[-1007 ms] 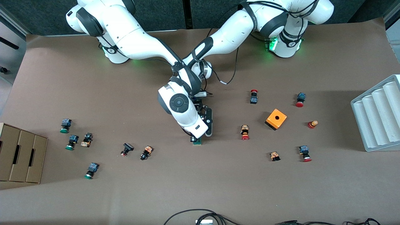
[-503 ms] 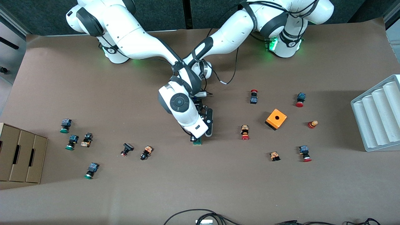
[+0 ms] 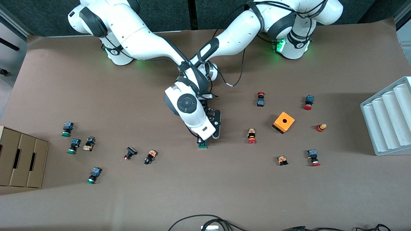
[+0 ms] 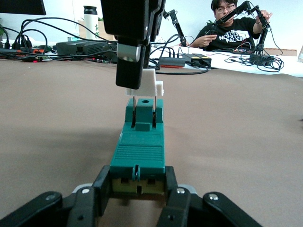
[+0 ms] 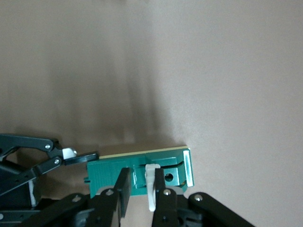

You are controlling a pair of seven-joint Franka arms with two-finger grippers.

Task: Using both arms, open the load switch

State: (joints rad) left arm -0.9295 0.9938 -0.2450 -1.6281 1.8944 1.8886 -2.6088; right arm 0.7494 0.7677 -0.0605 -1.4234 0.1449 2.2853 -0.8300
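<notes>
The dark green load switch [image 3: 202, 145] lies flat near the middle of the table, mostly hidden under the right arm's hand in the front view. In the left wrist view my left gripper [image 4: 137, 188] is shut on one end of the load switch [image 4: 139, 151], a finger on each side. At the end nearer to the front camera the white lever [image 4: 147, 87] stands above the block. My right gripper [image 5: 144, 191] comes down from above and is part open around that white lever [image 5: 151, 187]. The left gripper's fingers [image 5: 71, 156] also show at the block's other end.
An orange cube box [image 3: 284, 122] and red-capped push buttons [image 3: 251, 136] lie toward the left arm's end. Green-capped buttons [image 3: 67, 129] and a cardboard box [image 3: 21, 160] lie toward the right arm's end. A grey ridged tray [image 3: 388, 118] sits at the table edge. Cables [image 3: 205, 223] lie along the front edge.
The right arm's wrist has shifted slightly toward the left arm's end of the table. The load switch has stayed in place and the left gripper remains shut on it.
</notes>
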